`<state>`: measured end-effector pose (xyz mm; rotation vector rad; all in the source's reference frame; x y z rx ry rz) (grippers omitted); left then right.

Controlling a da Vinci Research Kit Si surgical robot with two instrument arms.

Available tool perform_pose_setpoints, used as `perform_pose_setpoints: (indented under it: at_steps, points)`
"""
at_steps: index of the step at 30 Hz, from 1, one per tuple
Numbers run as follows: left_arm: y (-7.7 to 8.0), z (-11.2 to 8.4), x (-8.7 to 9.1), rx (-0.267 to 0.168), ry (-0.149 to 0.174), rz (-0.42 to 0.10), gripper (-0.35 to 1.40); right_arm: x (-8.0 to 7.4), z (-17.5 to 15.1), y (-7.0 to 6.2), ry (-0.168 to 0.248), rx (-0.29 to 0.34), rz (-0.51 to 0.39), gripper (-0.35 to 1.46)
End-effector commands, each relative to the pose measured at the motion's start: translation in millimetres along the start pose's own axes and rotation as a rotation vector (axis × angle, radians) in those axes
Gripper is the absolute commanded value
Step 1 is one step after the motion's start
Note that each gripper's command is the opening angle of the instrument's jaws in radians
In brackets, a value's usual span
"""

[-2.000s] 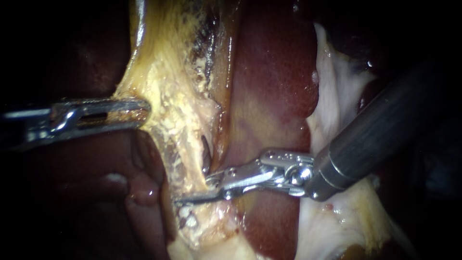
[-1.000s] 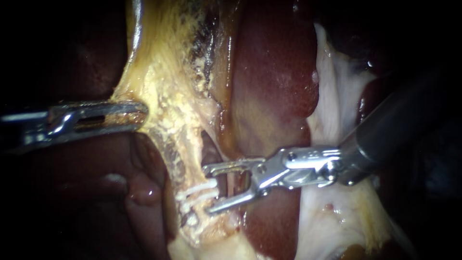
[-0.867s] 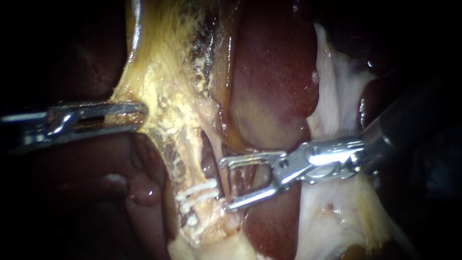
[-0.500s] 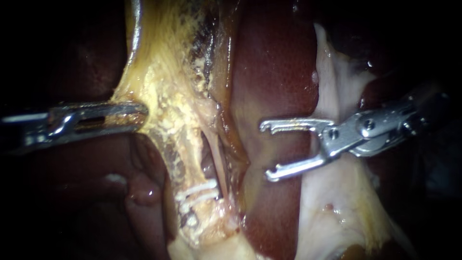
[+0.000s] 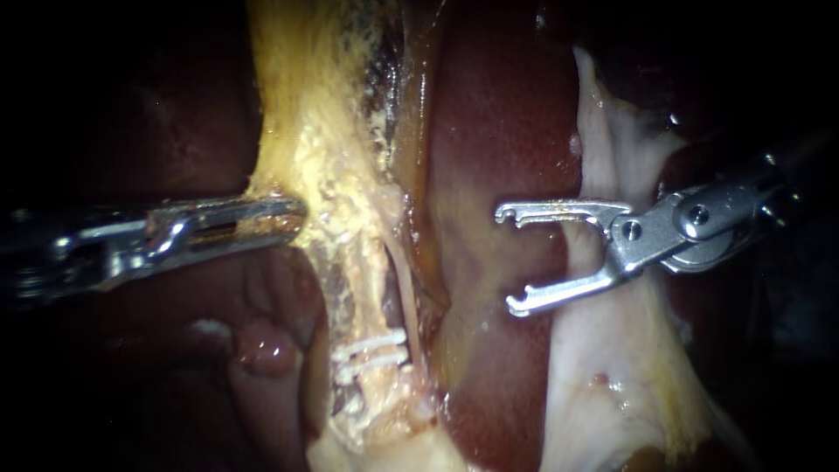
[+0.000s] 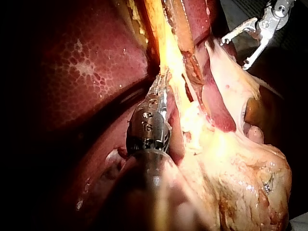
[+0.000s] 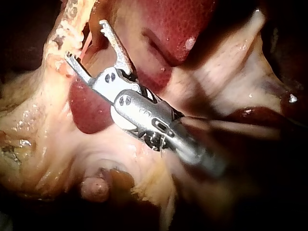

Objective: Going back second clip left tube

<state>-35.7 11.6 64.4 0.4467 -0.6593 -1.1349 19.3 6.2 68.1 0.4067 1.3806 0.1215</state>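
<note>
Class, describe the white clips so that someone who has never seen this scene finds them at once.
Start at the dark red liver and move to the yellow tissue running down beside it. Near its lower end, two clips cross a thin tube: the only short white bars there, side by side.

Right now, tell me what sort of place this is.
Likely a surgical training bench seen through an endoscope: dark red liver beside yellowish tissue, two white clips across a tube, and two slender instruments, the left instrument shut on the yellowish tissue, the right instrument open-jawed over the liver.
</note>
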Motion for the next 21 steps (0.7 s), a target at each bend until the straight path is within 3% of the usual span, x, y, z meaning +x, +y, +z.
perform_pose_setpoints:
  at_steps: [1, 6, 21]
  points:
    - [0.0, 0.4, 0.0, 0.001, 0.003, 0.001, -0.35, 0.0, 0.0, 0.0, 0.000, 0.000, 0.000, 0.60]
    - [-0.1, 1.5, -0.2, 0.004, 0.007, 0.002, -0.35, 0.0, 0.0, 0.0, 0.000, 0.000, 0.000, 0.60]
    - [-0.1, 1.3, -0.2, 0.003, 0.010, 0.002, -0.35, 0.0, 0.1, 0.0, 0.000, 0.000, 0.000, 0.60]
